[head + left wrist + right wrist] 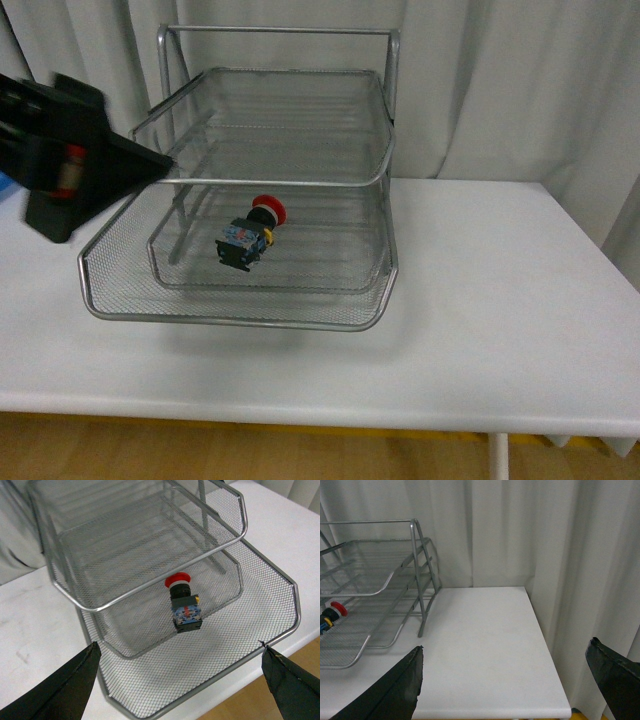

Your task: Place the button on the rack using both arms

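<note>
White curtains [500,90] hang behind a white tabletop [500,300], and the rack [275,183] stands on it, left of the middle in the front view. It has three wire-mesh tiers in a silver tube frame, and the middle tier reaches furthest forward.

The button [252,232] lies on its side inside the rack, under the front rim of the top tier. As far as the mesh lets me tell, it is on the middle tier. Its red cap points toward the back of the rack and its blue-and-black body toward the front. Nothing is touching it.

The left arm [60,150] comes in blurred from the left edge of the front view. Its dark tip is just beside the top tier's front left corner, and I cannot tell whether they touch. In its wrist view, the left tool [178,647] hangs above the rack's front with its fingers spread wide, released and empty, and the button shows between them further down.

The right tool [506,647] is also spread wide and holds nothing. It faces bare tabletop to the right of the rack, well apart from the button.
</note>
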You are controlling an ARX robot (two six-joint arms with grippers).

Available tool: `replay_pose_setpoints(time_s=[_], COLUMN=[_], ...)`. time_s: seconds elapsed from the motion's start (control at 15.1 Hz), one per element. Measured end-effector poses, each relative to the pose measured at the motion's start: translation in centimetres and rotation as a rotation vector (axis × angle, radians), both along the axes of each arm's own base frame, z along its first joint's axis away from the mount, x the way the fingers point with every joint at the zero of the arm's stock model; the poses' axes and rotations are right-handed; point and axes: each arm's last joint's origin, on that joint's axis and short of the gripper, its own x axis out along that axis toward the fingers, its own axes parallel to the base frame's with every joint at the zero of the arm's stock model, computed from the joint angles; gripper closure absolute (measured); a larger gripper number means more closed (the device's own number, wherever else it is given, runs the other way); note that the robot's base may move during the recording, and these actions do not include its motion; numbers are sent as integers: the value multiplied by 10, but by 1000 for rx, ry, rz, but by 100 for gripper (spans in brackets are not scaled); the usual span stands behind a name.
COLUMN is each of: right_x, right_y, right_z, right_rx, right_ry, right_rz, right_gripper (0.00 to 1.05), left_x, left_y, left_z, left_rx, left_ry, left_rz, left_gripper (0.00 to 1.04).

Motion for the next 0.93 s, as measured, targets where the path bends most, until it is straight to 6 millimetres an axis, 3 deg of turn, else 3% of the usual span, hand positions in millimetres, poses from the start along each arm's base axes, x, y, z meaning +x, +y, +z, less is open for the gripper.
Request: replay_pose_setpoints(time_s=[0.2, 0.26, 0.4, 0.59, 0.73, 0.93], right_x=[0, 0, 0, 0, 0, 0], right_y=[0, 0, 0, 0, 0, 0], right_z=[0, 0, 0, 0, 0, 0], right_rx=[0, 0, 0, 0, 0, 0], right_ry=[0, 0, 0, 0, 0, 0], right_rz=[0, 0, 1, 1, 1, 1], right_gripper=[6, 6, 6, 6, 6, 6], left_x=[-36, -49, -80, -100, -112, -127], left_y=[40, 45, 50, 50, 50, 50], left_z=[5, 7, -1, -26, -31, -45], left_rx=[-73, -106, -216, -255, -276, -270], left_ry=[-43, -253, -432, -397, -415, -401], left_rz=[95, 279, 474, 499, 500, 502], left_gripper=[7, 19, 42, 80, 103, 103])
